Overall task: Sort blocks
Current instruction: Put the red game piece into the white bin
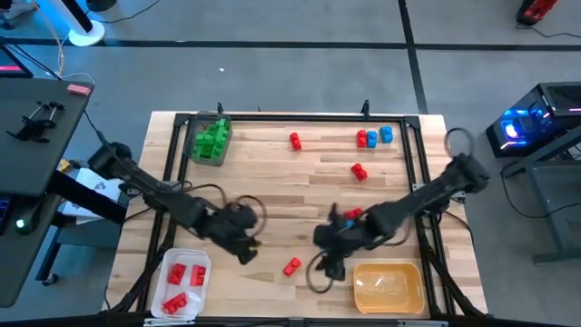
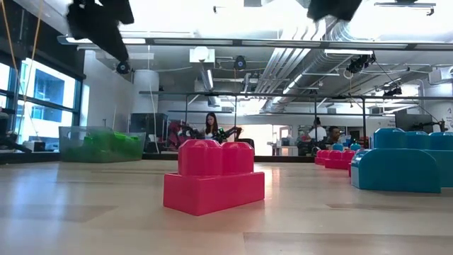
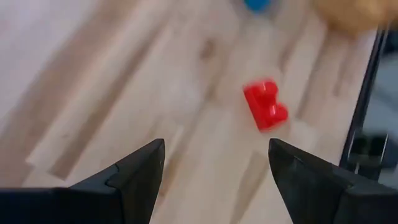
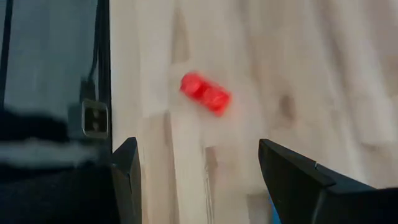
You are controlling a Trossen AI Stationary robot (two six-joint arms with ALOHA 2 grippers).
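Note:
A loose red block point(image 1: 291, 266) lies flat on the wooden table near its front edge, between my two grippers. My left gripper point(image 1: 247, 254) is on its left, open and empty; its wrist view shows the block point(image 3: 266, 107) ahead of the fingers. My right gripper point(image 1: 325, 263) is on its right, open and empty, and its wrist view also shows the block point(image 4: 205, 93) ahead. Other loose blocks lie farther back: a red one point(image 1: 295, 140), a red and blue group point(image 1: 373, 137), a red one point(image 1: 359, 171) and another red one point(image 1: 352, 213) by the right arm.
A grey tray point(image 1: 194, 148) with green blocks stands at the far left. A white tray point(image 1: 201, 289) with red blocks is at the near left, and a yellow tray point(image 1: 388, 286) at the near right. Black frame rails point(image 1: 419, 163) run along the table's sides.

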